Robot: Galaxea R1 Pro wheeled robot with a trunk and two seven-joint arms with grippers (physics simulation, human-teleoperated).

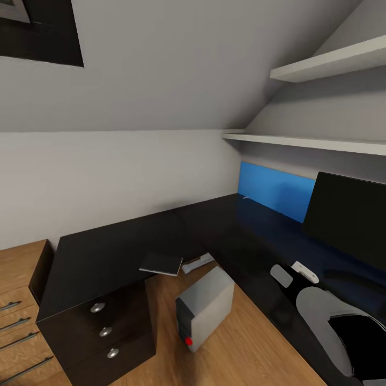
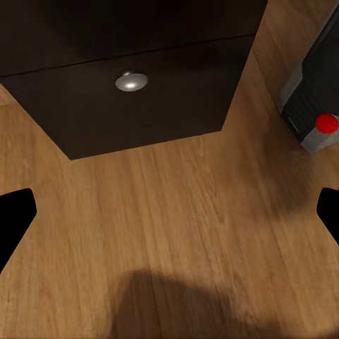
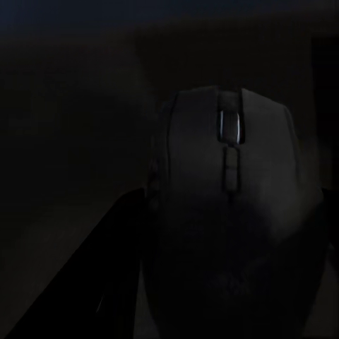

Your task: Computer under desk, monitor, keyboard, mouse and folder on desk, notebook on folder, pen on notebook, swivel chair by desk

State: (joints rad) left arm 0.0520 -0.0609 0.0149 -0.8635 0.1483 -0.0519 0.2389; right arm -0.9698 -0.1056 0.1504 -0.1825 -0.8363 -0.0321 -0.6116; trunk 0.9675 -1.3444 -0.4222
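While the mouse (image 3: 226,205) sits close under the right wrist camera: corner counter (image 1: 107,257), partly stocked.

Item, mouse: dark, wheel uppermost, very near the right arm's camera over a black surface; whether the right fingers pinch it cannot be told, the view being too dim. Item, monitor (image 1: 346,217): upright on the counter's right wing, a large blue panel running along the wall just beside it. Item, computer (image 1: 205,308): grey tower on the wooden floor (image 2: 169,212) in the corner's crook, red button facing outward, near the drawers (image 1: 104,332), arguably not yet tucked under. Item, dark notebook (image 1: 161,263): overhanging the counter's edge. Left gripper (image 2: 169,212): fingers spread wide, empty, hanging over bare floor before the drawer knob (image 2: 131,81).
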